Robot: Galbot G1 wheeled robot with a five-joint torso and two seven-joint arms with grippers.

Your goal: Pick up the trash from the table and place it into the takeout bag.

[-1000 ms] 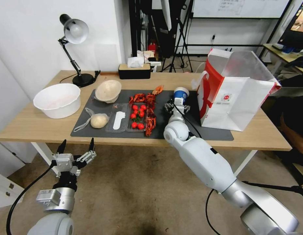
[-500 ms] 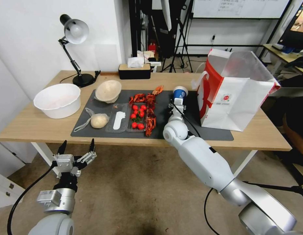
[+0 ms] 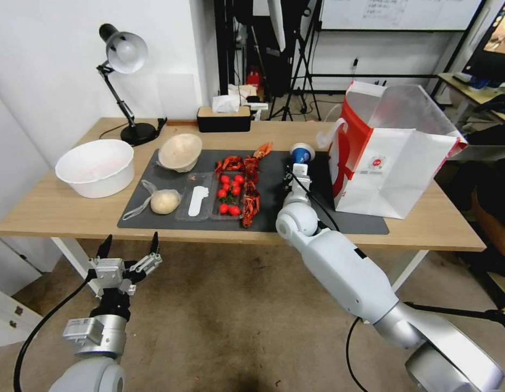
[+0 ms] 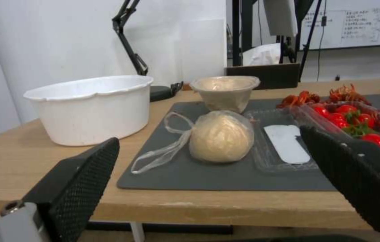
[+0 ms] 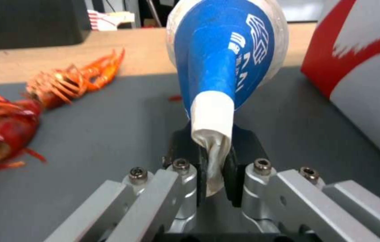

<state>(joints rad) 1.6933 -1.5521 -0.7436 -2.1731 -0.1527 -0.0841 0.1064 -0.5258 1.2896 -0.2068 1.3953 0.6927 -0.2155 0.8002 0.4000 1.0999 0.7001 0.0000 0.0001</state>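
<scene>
My right pincer [image 5: 215, 168] clamps the crushed blue paper cup [image 5: 226, 64] near the mat's far edge; left pincer [image 3: 128, 251] apart below the table's front edge.

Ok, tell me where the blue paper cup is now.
In the head view the blue paper cup is on the right, pinched flat in the right gripper over the grey mat, beside the takeout bag.

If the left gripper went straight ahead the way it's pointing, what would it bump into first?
Probably the clear bag with beige lump on the table: the open left gripper frames it dead ahead from below the edge, though depth is hard to judge.
</scene>
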